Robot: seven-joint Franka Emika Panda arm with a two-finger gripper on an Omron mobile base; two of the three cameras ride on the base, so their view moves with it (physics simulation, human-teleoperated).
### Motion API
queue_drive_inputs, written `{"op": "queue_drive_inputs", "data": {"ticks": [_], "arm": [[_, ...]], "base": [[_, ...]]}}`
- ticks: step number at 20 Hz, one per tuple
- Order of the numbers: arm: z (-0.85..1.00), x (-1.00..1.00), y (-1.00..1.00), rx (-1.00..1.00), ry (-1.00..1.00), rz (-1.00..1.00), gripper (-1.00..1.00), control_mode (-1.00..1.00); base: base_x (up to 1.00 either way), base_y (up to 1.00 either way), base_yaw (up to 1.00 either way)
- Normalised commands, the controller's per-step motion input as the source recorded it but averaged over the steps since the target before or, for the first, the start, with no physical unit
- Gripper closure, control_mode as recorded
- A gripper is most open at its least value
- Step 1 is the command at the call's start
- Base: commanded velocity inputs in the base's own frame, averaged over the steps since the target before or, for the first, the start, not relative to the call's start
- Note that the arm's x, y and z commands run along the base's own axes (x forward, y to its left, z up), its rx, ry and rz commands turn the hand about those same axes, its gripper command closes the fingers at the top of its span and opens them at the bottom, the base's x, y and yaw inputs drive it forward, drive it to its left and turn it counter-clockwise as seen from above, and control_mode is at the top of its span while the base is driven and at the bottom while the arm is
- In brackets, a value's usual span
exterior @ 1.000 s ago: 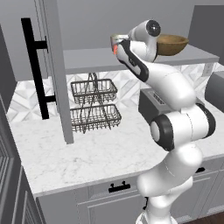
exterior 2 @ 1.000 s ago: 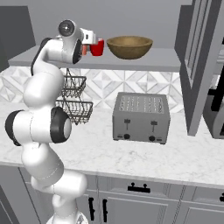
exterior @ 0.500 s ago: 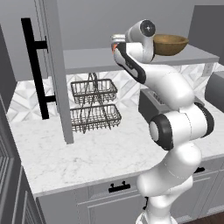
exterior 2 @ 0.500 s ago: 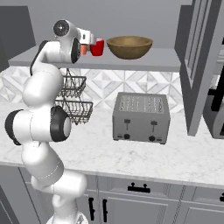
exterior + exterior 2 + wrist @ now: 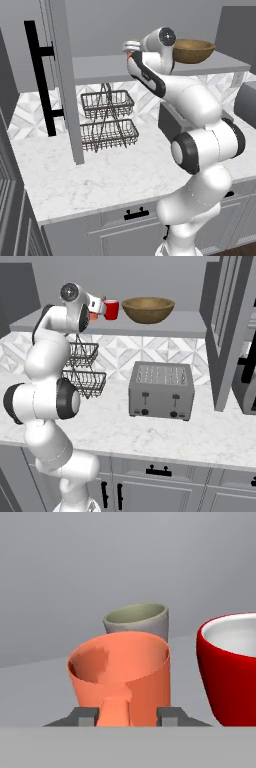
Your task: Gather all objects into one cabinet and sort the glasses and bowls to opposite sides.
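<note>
White Franka arm [image 5: 200, 115] built of glossy, rounded, bulbous segments, with dark grey to black bands and round caps at the joints; one big black ring sits at the elbow [image 5: 65, 398] and a small dark disc with a pale centre caps the wrist [image 5: 166, 36]. A black strip runs along the forearm link. The tool [image 5: 127, 714] has two small dark grey finger tips with flat, blocky ends.
</note>
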Motion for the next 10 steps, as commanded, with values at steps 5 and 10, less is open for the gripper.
{"op": "queue_drive_inputs", "data": {"ticks": [5,10], "arm": [[-0.05,0.0,0.0,0.07,0.0,0.0,-1.0,-1.0],[0.05,-0.21,-0.06,0.1,-0.02,0.0,-1.0,-1.0]], "base": [[0.0,0.0,0.0],[0.0,0.0,0.0]]}}
